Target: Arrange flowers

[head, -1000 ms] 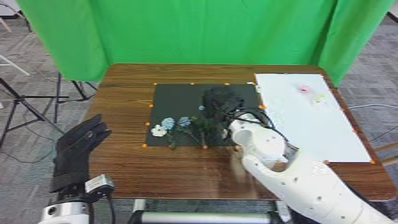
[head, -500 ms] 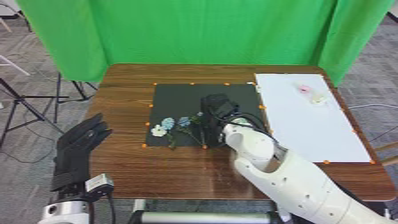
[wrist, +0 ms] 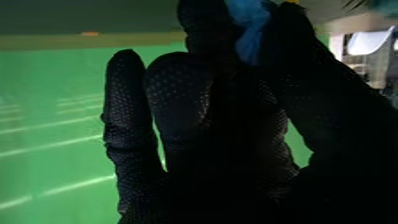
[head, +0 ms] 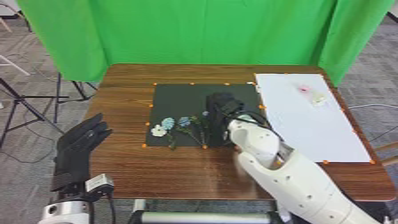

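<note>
Black glove fabric is covering the right hand (head: 222, 105), which is hanging over the right part of the dark mat (head: 180, 97). Its finger and thumb are clamping a blue flower (wrist: 251, 32) between them. Two more blue flowers (head: 168, 123) (head: 184, 121) and a white flower (head: 159, 131) are lying on the mat; a pink flower (head: 305, 89) and a pale flower (head: 318, 100) are resting on the white sheet (head: 320, 132).

I'm guessing the robot is aiming to set its bloom down on the mat beside the other flowers. Doing it well is calling for a light pinch, so that nothing is crushing the petals, and a descent clear of the neighbouring stems, which could be catching and dragging along.

From the wrist, I'm getting the grip up close, blue petals poking up between dark fingertips. From the head, I'm getting the layout: flowers, mat, sheet and the left hand (head: 78, 145), which is waiting by the table's (head: 160, 170) left edge, its fingers relaxing, nearly straight, clasping nothing. How tightly the right one is squeezing, I'm not managing to tell.
</note>
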Robot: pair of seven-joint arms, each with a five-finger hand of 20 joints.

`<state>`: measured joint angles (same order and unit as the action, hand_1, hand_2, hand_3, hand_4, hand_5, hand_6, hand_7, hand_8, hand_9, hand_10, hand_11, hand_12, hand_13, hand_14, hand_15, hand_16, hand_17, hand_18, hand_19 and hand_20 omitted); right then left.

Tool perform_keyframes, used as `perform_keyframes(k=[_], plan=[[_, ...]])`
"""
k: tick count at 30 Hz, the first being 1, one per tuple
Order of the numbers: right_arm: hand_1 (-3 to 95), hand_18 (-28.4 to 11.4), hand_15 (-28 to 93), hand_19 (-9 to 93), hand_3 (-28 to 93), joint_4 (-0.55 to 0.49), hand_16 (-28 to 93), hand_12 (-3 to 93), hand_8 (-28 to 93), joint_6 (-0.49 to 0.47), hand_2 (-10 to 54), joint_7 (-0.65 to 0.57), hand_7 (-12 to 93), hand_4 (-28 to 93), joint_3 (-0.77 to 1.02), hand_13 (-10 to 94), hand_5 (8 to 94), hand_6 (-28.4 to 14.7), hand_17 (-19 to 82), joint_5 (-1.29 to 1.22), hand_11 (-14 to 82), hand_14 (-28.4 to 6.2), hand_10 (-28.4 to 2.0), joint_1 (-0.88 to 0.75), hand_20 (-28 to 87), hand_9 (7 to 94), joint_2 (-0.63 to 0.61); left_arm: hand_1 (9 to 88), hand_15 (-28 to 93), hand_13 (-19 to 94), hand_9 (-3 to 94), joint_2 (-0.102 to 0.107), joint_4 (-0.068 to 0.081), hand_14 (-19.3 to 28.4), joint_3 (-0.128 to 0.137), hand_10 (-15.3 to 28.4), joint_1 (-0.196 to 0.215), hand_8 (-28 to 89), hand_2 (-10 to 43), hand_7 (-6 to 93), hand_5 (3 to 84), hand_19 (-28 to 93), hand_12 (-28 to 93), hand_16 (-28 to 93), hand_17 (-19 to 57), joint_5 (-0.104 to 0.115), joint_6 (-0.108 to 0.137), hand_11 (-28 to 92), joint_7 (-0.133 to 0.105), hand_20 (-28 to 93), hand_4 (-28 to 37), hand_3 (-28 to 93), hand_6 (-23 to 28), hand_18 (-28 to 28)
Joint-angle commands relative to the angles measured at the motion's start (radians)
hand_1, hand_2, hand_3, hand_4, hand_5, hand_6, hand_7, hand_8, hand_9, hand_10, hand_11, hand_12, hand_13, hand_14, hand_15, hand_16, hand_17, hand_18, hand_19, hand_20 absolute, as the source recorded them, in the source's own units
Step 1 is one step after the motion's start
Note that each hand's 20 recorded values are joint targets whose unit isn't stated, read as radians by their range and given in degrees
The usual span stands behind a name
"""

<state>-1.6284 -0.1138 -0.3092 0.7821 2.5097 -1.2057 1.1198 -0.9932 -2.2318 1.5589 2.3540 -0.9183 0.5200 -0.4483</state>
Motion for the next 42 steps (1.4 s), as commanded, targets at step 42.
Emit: perform_keyframes(k=[42], plan=[[27.0, -21.4, 76, 90, 83, -0.103, 16, 16.8, -12, -0.158, -2.2, 0.024, 17, -26, 0.113, 62, 58.5, -4.7, 29, -0.175, 25.2, -10.2, -17.0, 0.147, 1, 59.8, -0.237, 27.1, 67, 25, 34.6, 0.031, -0.013, 27.1, -0.004, 20.2, 0.052, -11, 2.9, 16.0, 42.8, 59, 7, -18, -9.3, 0.024, 0.045, 40, -0.049, 4, -18.7, 83, 12.1, 21.3]])
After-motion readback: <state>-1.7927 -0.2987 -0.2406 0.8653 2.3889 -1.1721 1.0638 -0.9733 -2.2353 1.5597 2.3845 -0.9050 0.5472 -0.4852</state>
